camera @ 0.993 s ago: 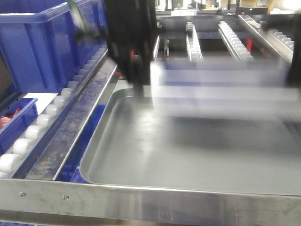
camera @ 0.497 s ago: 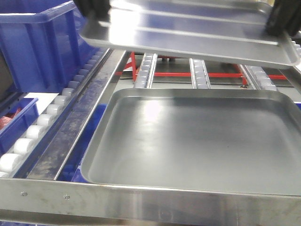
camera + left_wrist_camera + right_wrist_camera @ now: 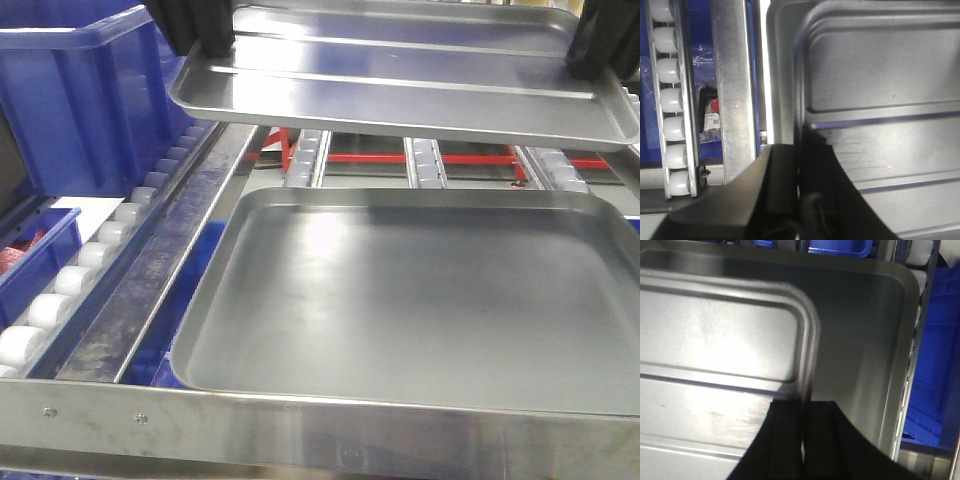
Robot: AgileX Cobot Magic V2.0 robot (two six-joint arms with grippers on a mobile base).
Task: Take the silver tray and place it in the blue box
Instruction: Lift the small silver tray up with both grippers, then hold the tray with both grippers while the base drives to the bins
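The silver tray (image 3: 400,95), shiny with lengthwise ridges, hangs level in the air above the larger dull grey tray (image 3: 420,300). My left gripper (image 3: 205,40) is shut on its left rim and my right gripper (image 3: 598,50) is shut on its right rim. The left wrist view shows the left gripper (image 3: 799,150) clamped over the silver tray's rim (image 3: 880,100). The right wrist view shows the right gripper (image 3: 805,407) pinching the rim of the silver tray (image 3: 715,355), with the grey tray (image 3: 860,340) below. The blue box (image 3: 80,110) stands at the far left, beside the tray's left end.
Roller rails (image 3: 110,235) run along the left, and more (image 3: 425,160) lie behind the grey tray with red bars. A smaller blue bin (image 3: 35,260) sits low at the left. A steel rail (image 3: 300,430) crosses the front edge.
Two seconds ago the arms were a blur low over the grey tray. The silver tray has since risen clear of it; over the last second it has dipped only slightly.
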